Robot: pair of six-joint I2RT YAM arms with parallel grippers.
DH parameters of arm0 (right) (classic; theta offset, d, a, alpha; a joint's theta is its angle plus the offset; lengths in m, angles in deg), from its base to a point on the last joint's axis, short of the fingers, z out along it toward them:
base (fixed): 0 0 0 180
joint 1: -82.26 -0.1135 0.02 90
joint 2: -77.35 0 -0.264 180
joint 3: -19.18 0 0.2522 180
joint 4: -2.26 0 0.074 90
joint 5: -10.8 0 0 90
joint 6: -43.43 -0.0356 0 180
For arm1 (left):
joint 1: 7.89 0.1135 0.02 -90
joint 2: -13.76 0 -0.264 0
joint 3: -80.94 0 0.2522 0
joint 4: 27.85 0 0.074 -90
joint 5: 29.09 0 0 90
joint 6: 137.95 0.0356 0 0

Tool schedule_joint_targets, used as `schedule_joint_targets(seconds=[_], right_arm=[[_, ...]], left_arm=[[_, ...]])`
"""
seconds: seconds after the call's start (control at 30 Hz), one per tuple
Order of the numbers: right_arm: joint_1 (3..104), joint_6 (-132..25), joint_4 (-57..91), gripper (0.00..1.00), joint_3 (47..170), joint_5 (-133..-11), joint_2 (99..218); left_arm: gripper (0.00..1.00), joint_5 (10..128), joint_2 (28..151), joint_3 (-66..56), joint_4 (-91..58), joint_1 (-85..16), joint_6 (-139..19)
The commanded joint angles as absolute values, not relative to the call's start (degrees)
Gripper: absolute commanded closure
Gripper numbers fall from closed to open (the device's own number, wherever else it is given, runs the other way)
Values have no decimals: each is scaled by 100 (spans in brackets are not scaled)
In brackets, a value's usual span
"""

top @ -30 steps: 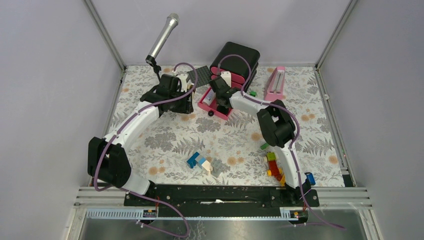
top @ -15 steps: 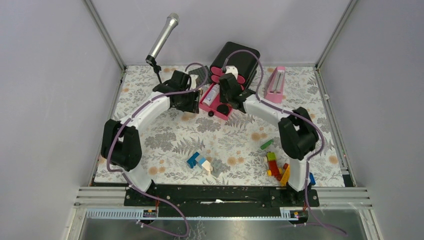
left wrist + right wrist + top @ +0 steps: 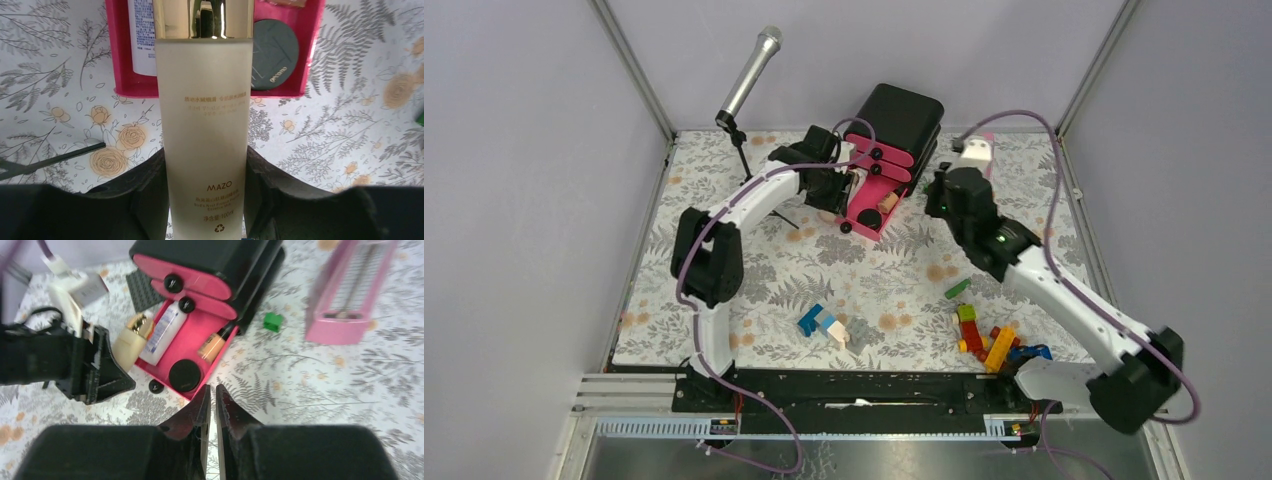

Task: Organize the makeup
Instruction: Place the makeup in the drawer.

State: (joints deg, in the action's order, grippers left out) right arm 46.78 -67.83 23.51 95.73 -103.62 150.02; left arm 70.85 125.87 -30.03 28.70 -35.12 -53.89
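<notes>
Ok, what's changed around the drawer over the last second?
The right tool pulled back from the pink drawer toward the right, jaws nearly together and empty; a peach bottle now lies in the drawer. The left tool, gripping a frosted bottle, swung right up to the drawer's edge. The black compact, white tube and metronome stayed put.

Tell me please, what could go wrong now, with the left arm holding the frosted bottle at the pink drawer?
1. The left end effector grips the frosted bottle near its base, so the long gold-capped end could swing or slip.
2. The pink drawer already holds the white tube, round black compact and peach bottle. The big bottle may land on them or hang over the wall.
</notes>
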Motion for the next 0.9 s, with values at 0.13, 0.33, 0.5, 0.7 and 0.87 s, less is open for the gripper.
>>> schedule_joint_targets(seconds=[0.13, 0.33, 0.5, 0.7, 0.87], right_arm=[[4772, -6828, 2985, 84, 9183, -11326, 13379], [4781, -6858, 3219, 84, 9000, -11570, 12918], [4782, -6904, 3249, 84, 8861, -11646, 12714], [4782, -6959, 3298, 83, 8811, -11596, 12671], [4782, -6969, 3297, 83, 8757, -11597, 12599]], left_arm=[[100, 7342, 13420, -4163, 3316, -3518, -5124], [100, 7316, 13866, -4718, 3596, -3523, -5070], [100, 7142, 14087, -4928, 3602, -3523, -5100], [100, 7061, 14303, -5204, 3611, -3523, -5129], [93, 6972, 14454, -5393, 3602, -3522, -5138]])
